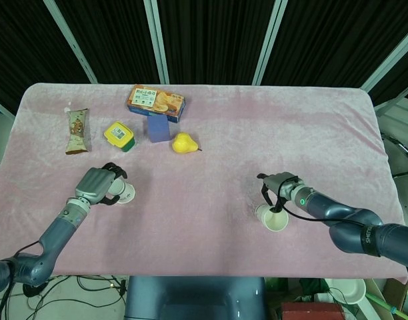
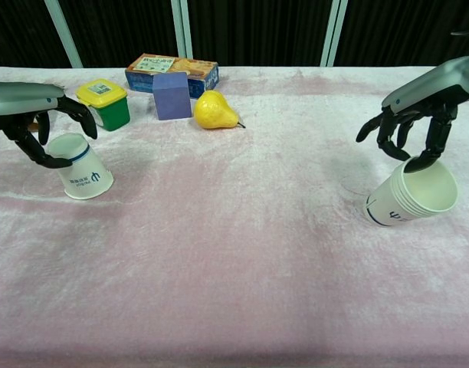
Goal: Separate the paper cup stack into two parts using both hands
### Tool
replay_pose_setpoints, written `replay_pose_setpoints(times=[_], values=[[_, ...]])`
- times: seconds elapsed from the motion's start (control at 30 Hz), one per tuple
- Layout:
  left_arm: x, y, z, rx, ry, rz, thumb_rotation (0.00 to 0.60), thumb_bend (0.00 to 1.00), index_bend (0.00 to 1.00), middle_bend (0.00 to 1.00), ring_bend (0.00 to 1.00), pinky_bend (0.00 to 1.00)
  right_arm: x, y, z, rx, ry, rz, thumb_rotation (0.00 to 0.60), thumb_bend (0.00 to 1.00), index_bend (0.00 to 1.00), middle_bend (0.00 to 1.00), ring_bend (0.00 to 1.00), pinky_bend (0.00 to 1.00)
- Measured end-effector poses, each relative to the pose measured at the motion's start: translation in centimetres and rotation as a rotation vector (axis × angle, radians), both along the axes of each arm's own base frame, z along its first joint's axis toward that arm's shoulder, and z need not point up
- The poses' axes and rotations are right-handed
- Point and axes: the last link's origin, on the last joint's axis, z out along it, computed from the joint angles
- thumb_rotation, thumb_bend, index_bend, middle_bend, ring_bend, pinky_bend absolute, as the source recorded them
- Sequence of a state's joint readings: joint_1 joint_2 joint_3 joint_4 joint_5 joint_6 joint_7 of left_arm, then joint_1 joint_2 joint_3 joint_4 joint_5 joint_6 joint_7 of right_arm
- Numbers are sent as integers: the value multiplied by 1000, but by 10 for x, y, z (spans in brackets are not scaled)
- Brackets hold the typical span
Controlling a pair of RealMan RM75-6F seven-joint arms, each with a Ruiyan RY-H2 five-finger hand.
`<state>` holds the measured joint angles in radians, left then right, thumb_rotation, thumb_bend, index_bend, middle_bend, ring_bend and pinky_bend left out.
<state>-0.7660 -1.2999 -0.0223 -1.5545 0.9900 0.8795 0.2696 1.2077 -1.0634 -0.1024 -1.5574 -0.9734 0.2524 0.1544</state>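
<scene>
A single white paper cup (image 2: 83, 169) sits mouth-down and tilted on the pink cloth at the left. My left hand (image 2: 35, 123) curls over its upper end and is letting go of it. In the head view the same hand (image 1: 96, 185) covers most of the cup (image 1: 126, 194). At the right, the rest of the paper cup stack (image 2: 407, 201) leans on the cloth with its mouth turned up and to the right. My right hand (image 2: 414, 123) holds it by the rim, one fingertip inside the mouth. From above, the hand (image 1: 279, 189) reaches into the stack (image 1: 274, 219).
Behind the left hand stands a yellow-lidded green container (image 2: 104, 102). A purple block (image 2: 171, 96), a yellow pear (image 2: 215, 110) and a cracker box (image 2: 172, 71) lie at the back. A snack bar (image 1: 77, 131) is at the far left. The table's front edge is well away from both hands.
</scene>
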Motion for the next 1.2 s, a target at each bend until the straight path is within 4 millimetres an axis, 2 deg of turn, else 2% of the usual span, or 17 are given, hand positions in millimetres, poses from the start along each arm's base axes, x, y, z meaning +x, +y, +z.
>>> replay_pose_setpoints(times=[0.17, 0.37, 0.9, 1.2], values=[[4, -1, 4, -13, -22, 19, 600, 211, 216, 179, 4, 310, 3, 1, -2, -3, -2, -3, 600, 401, 404, 0, 110, 178], [9, -2, 9, -6, -43, 14, 600, 211, 216, 178, 0, 297, 7, 0, -1, -26, -22, -7, 600, 361, 330, 0, 110, 178], [8, -3, 12, 5, -43, 20, 600, 211, 220, 178, 0, 283, 7, 1, -2, -27, -16, -15, 600, 335, 171, 0, 110, 178], [8, -2, 16, 13, -49, 27, 600, 210, 220, 178, 0, 279, 10, 0, -2, -41, -26, -14, 600, 220, 65, 0, 110, 178]])
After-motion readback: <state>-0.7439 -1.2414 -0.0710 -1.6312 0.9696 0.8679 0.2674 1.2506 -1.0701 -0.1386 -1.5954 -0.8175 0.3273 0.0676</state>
